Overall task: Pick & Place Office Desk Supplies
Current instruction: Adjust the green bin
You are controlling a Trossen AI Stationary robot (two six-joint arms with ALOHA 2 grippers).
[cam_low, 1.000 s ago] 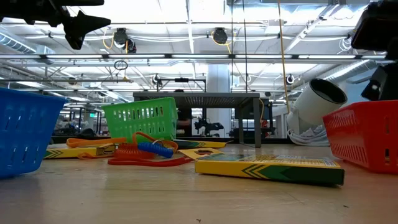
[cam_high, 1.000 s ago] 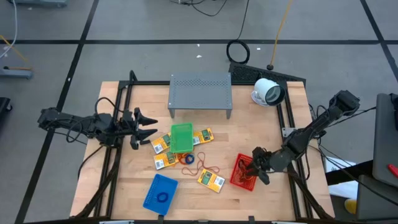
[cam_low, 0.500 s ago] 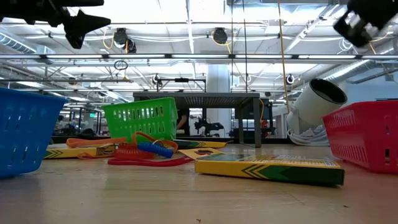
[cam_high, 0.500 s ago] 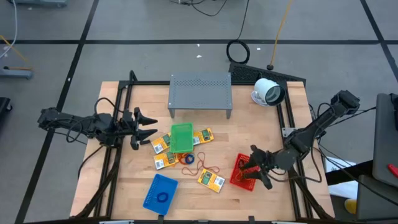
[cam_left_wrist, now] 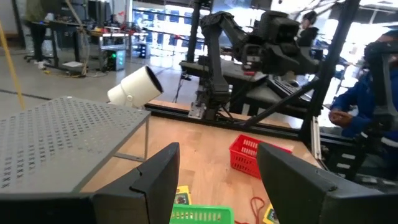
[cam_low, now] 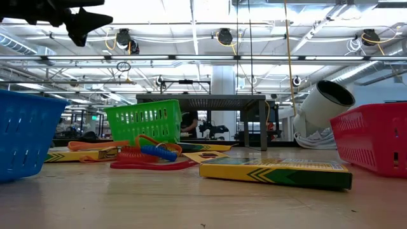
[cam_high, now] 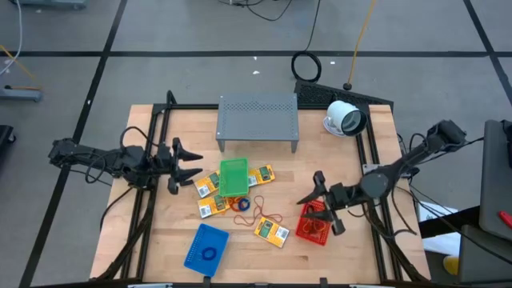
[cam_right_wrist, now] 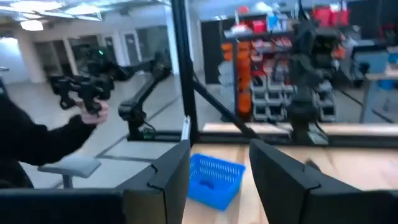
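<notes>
Two open tools [cam_high: 190, 165] [cam_high: 318, 206] (nothing held)

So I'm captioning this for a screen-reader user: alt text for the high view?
Overhead, a wooden table holds yellow packets around a green basket, with blue and red baskets nearby. The left gripper and right gripper hover with jaws open and empty.

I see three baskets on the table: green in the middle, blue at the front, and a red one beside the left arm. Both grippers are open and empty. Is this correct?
Not quite. The red basket sits beside the right gripper, not the left arm, as the high view shows. The rest stands: green basket in the middle, blue basket at the front, left gripper open and empty too.
</notes>
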